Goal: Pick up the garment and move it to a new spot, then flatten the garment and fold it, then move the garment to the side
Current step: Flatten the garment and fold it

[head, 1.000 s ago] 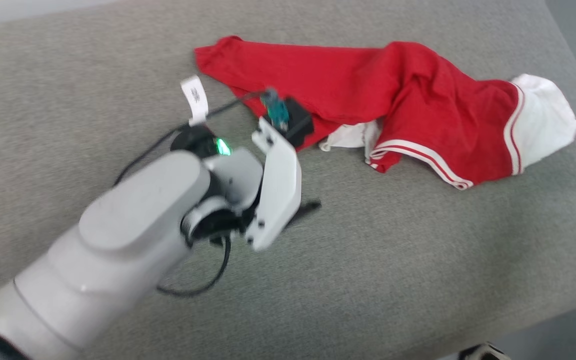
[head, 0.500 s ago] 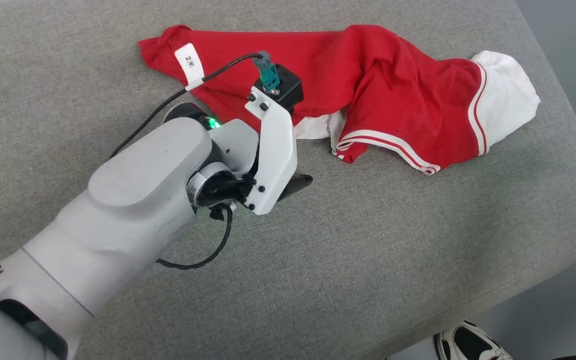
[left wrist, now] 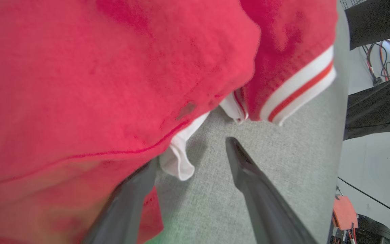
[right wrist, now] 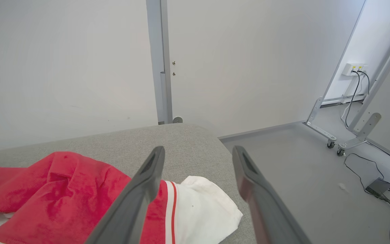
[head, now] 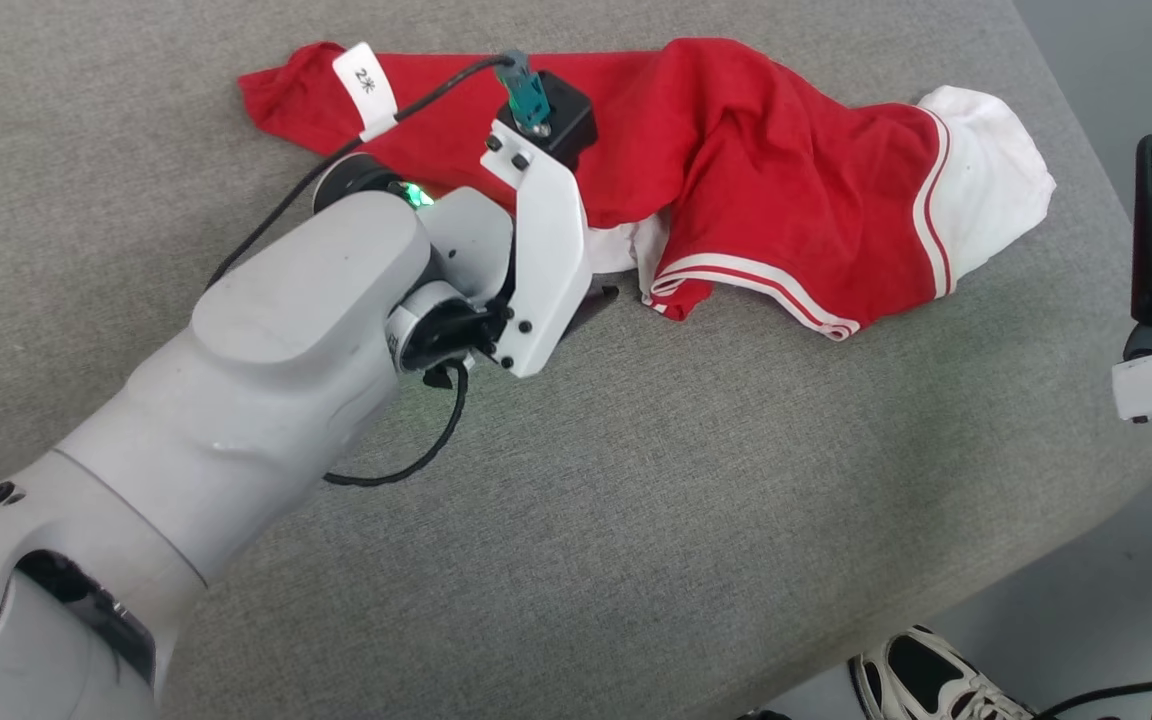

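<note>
The garment (head: pixel 756 150) lies crumpled on the grey tabletop (head: pixel 696 500), in the upper part of the head view, from about 11 o'clock to 2 o'clock. Its end at 3 o'clock is white, behind a hem of thin stripes, and one striped hem is folded over at its 6 o'clock edge. How the cloth lies under the folds cannot be made out.

The left tool (left wrist: pixel 192 152) is at this 6 o'clock edge and its jaws stand wide, with nothing gripped. In the left wrist view one finger lies on bare tabletop, and the tip of the other is hidden under the red cloth; a small white flap hangs between them. In the head view the pale wrist covers nearly all of this tool, and only one dark tip shows. A black cable (head: pixel 416 455) carries a white label (head: pixel 364 88); its mark is hard to read.

The right tool (right wrist: pixel 198 149) is also spread wide and empty, raised beside the tabletop's 3 o'clock edge, near the white end. A shoe (head: pixel 926 685) on the floor is cut off at about 5 o'clock.
</note>
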